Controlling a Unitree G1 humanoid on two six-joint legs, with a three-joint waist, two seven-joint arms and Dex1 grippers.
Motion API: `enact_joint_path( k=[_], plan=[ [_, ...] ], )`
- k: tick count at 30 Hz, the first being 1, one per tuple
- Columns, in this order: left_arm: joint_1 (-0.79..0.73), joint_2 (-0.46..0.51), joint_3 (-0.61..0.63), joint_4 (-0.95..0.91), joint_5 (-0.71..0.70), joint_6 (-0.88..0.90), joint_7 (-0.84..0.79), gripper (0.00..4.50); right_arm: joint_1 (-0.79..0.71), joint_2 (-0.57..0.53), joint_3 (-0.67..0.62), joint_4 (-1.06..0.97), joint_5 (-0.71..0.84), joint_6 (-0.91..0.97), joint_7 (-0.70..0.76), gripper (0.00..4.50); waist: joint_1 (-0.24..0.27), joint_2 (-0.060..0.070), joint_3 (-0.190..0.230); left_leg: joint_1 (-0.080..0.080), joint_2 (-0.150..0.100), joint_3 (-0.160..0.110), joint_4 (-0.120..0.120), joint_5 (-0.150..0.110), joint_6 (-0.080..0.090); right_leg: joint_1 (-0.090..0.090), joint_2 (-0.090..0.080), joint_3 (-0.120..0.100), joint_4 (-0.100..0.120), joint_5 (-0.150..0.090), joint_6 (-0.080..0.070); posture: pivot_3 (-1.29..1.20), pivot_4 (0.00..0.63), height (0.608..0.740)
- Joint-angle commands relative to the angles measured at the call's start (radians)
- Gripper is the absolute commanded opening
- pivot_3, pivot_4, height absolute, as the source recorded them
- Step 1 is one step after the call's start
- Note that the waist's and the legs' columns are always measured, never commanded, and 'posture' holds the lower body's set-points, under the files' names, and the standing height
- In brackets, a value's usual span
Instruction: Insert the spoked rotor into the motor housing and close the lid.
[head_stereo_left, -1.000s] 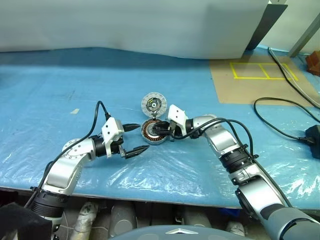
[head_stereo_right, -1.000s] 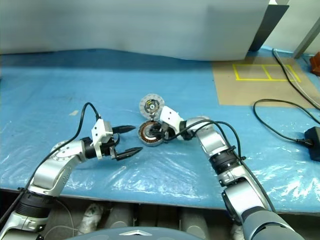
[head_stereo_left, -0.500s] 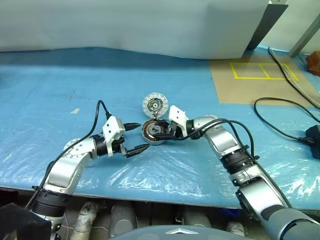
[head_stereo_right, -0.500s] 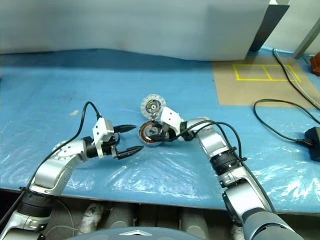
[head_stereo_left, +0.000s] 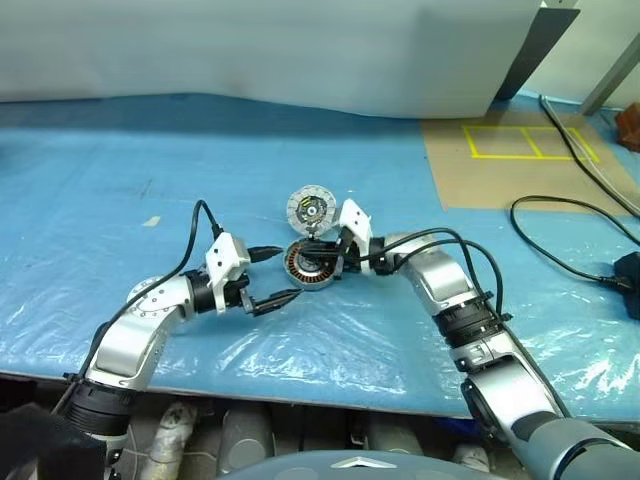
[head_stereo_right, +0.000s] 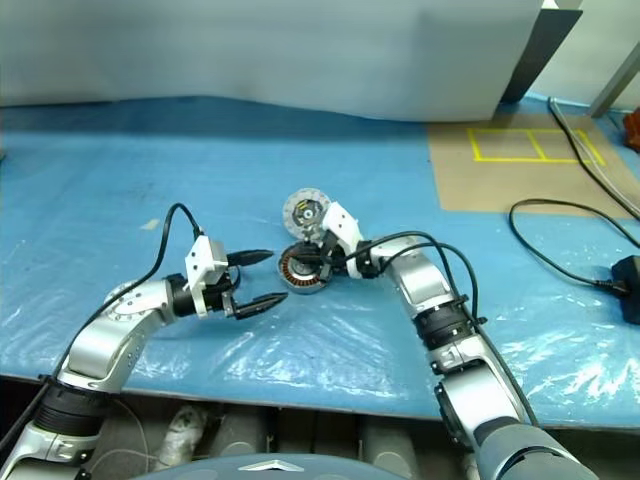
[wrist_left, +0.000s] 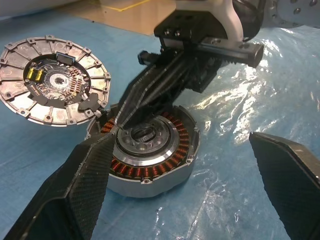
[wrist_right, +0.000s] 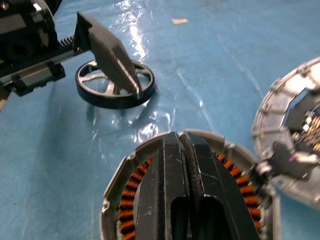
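Motor housing (head_stereo_left: 312, 267) sits on the blue plastic-covered table (head_stereo_left: 120, 180), near the middle, open side up, copper windings showing round the inside. Lid (head_stereo_left: 311, 209) lies just beyond it on the far side, inner face up with dark centre and a yellow mark, its near edge touching or overlapping the housing rim in the left wrist view. Right gripper (wrist_left: 116, 126) reaches in from the right, fingers clenched together with nothing between them, tips over the far-left part of the housing rim next to the lid; cannot tell if they touch the metal. Left gripper (head_stereo_left: 272, 275) is just left of the housing, fingers spread wide and holding nothing, pointing right toward it, apart from it. Spoked rotor (wrist_right: 114, 84) lies flat on the table in the right wrist view, a dark ring with spokes, beside and partly behind one left finger (wrist_right: 111, 60), on the left side of the housing and apart from it. Black cables (head_stereo_left: 560, 215) and a brown board with yellow tape lines (head_stereo_left: 520, 160) are at the far right.
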Motion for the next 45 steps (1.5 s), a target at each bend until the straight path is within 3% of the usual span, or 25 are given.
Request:
enact_joint_path(
  k=[1,10,22,27,30,34,37,42,45],
  plan=[
    [0.002,-0.002,0.011,-0.010,-0.008,-0.023,-0.005,4.50,0.004,0.012,-0.012,-0.029,0.032,0.004,0.002,0.06,-0.002,0.000,0.000,0.000,0.000,0.000,0.000,0.000,0.000,0.000,0.000,0.000,0.000,0.000,0.000,0.00,0.150,0.740],
    [-0.022,-0.006,0.008,-0.037,-0.016,0.015,0.011,4.50,0.055,-0.048,0.119,0.098,-0.138,-0.165,-0.012,0.06,-0.002,0.000,-0.001,0.003,0.000,0.000,0.000,0.000,0.000,0.002,0.000,0.000,0.000,0.000,0.000,0.00,0.150,0.740],
    [-0.030,-0.010,0.001,-0.086,-0.026,0.063,0.034,4.50,-0.050,0.048,-0.132,-0.077,0.221,0.179,-0.001,0.06,-0.003,0.001,0.000,0.000,0.000,0.000,0.000,0.000,0.000,-0.001,0.000,0.000,0.001,0.000,0.000,0.00,0.150,0.740],
    [-0.033,-0.013,0.003,-0.098,-0.030,0.078,0.042,4.50,0.006,-0.018,0.059,-0.017,0.003,0.019,-0.016,0.06,0.000,0.000,0.000,0.001,0.000,0.000,-0.001,0.000,0.000,0.000,0.000,0.000,0.000,0.000,0.000,0.00,0.150,0.740],
    [-0.032,-0.008,0.010,-0.094,-0.035,0.078,0.038,4.50,0.034,-0.042,0.111,0.012,-0.049,-0.029,-0.008,0.06,0.002,0.001,0.000,-0.001,0.000,0.000,-0.001,0.000,0.000,-0.001,-0.001,-0.001,-0.001,0.000,0.000,0.00,0.150,0.740],
    [-0.031,-0.004,0.014,-0.089,-0.038,0.076,0.036,4.50,0.026,-0.025,0.073,0.042,-0.031,-0.033,-0.033,0.06,0.000,0.000,0.000,0.002,0.000,0.000,-0.001,0.000,0.000,0.002,-0.001,0.000,0.000,0.000,0.000,0.00,0.150,0.740],
    [-0.027,-0.002,0.018,-0.077,-0.041,0.066,0.028,4.50,-0.016,0.025,-0.073,-0.023,0.164,0.127,-0.019,0.06,0.000,0.001,0.000,0.003,0.000,0.000,-0.001,0.000,0.000,0.002,-0.001,0.000,0.000,0.000,0.000,0.00,0.150,0.740],
    [-0.022,-0.002,0.020,-0.042,-0.038,0.038,0.011,4.50,-0.067,0.058,-0.194,-0.063,0.307,0.257,-0.037,0.06,-0.001,0.001,0.000,0.002,0.000,0.000,-0.001,0.000,0.000,0.001,0.000,0.000,0.000,0.000,0.000,0.00,0.150,0.740],
    [-0.019,-0.007,0.017,-0.017,-0.031,0.013,0.003,4.50,-0.044,0.020,-0.104,-0.054,0.210,0.204,-0.029,0.06,0.001,0.001,0.000,0.001,0.000,0.000,-0.002,0.000,0.000,0.001,0.000,0.000,0.000,0.000,0.000,0.00,0.150,0.740]
  ],
)
